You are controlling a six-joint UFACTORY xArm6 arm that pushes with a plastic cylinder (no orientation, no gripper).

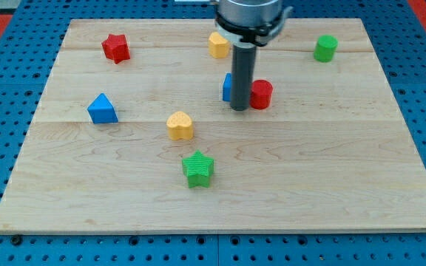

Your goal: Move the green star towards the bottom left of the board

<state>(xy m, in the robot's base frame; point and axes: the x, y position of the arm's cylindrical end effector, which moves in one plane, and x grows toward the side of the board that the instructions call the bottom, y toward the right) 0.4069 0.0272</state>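
The green star point(198, 168) lies on the wooden board point(346, 162), below the board's middle. My tip point(239, 108) stands up and to the right of the star, well apart from it. The tip is just left of the red cylinder point(261, 94) and in front of the blue cube point(228, 86), which the rod partly hides.
A yellow heart point(180, 125) lies just up-left of the star. A blue triangle point(102, 108) is at the left. A red star point(115, 47) is at the top left. A yellow hexagon point(217, 45) is at the top middle. A green cylinder point(325, 48) is at the top right.
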